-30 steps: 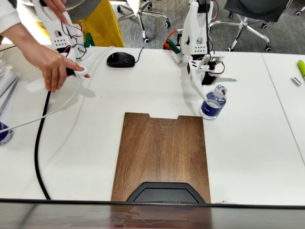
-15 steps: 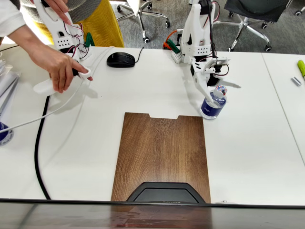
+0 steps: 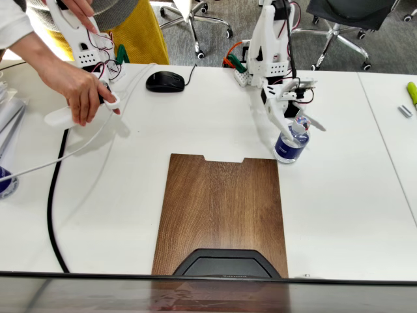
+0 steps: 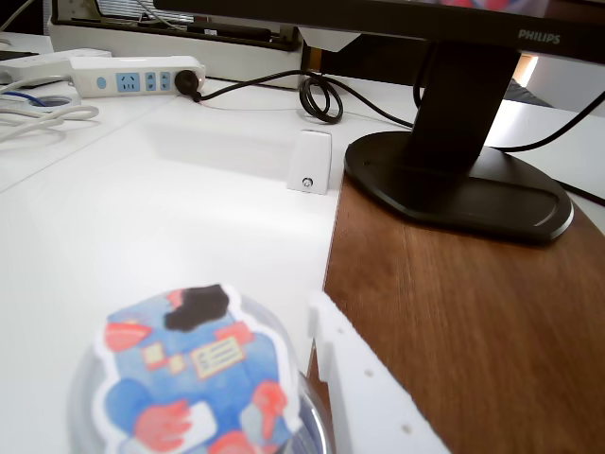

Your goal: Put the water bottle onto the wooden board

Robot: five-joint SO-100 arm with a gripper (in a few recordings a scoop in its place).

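In the fixed view the water bottle [image 3: 291, 145] stands upright on the white table [image 3: 345, 195], just off the wooden board [image 3: 221, 214] at about one o'clock from the board's centre, close to its far right corner. The gripper [image 3: 294, 124] hangs right over the bottle's cap, its white fingers spread to either side of the neck and not yet pinching it. In the wrist view the cap of the water bottle [image 4: 194, 374] sits blurred at seven o'clock, with one white finger [image 4: 364, 388] just beside it toward five o'clock. The wooden board [image 4: 473, 331] runs out to a monitor stand [image 4: 458, 180] at two o'clock. A black mouse [image 3: 165, 81] lies at eleven o'clock on the table, with office chairs behind.
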